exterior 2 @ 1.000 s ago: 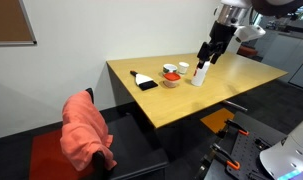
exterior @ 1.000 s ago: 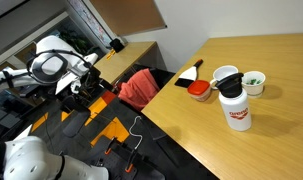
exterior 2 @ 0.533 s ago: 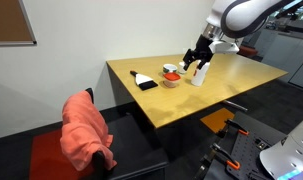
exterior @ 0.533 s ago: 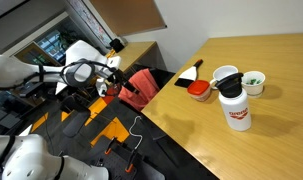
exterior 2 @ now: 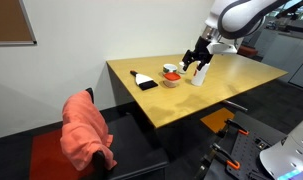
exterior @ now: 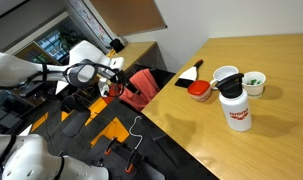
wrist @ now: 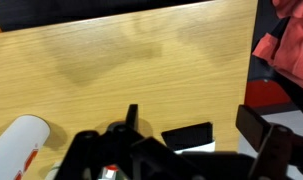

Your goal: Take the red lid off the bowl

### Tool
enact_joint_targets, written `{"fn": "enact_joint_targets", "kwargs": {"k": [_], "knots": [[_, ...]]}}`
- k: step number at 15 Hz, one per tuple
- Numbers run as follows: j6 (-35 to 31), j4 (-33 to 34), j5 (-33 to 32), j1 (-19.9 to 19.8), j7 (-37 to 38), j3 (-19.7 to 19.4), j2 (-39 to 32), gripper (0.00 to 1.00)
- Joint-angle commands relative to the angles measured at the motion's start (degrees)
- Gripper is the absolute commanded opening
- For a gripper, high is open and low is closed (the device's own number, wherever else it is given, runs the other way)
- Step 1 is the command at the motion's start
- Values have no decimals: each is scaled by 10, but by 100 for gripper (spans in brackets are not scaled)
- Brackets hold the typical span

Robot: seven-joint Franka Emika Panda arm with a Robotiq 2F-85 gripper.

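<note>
The gripper [exterior 2: 195, 62] hovers released, jaws spread wide. The red lid [exterior: 199, 89] sits on the bowl [exterior 2: 170, 83] near the table [exterior 2: 191, 108] edge.

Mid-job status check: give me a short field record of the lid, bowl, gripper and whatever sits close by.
red lid: seated on the bowl, not yet removed
bowl: on the table, next to the white cup
gripper: above the table near the white bottle, open, holding nothing, not on the lid
close by: small bowl with green contents; flat black object
off the table: red cloth draped on a chair
</note>
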State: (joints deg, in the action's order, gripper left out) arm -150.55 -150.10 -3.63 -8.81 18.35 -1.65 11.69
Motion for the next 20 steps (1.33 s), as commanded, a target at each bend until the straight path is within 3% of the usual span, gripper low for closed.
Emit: {"fn": "enact_joint_targets", "kwargs": {"k": [1,4,7,8,9,11,12,13,17,20], "knots": [[-16,56,35,-22,28,-32,-64,100],[-18,109,100,-31,17,-74,-128,100],[-40,145,242,-30,-25,-91,-185,100],[-47,151,293,-33,-42,-86,-191,100],[-51,162,343,-79,-62,-40,-205,100],[-69,184,444,-126,-109,11,-233,100],[-92,185,482,-100,-141,-12,-257,100],[-66,164,423,-94,-102,-19,-220,100],[-69,167,431,-95,-113,-19,-233,100],[-55,200,523,-123,-186,-3,-247,100]]}}
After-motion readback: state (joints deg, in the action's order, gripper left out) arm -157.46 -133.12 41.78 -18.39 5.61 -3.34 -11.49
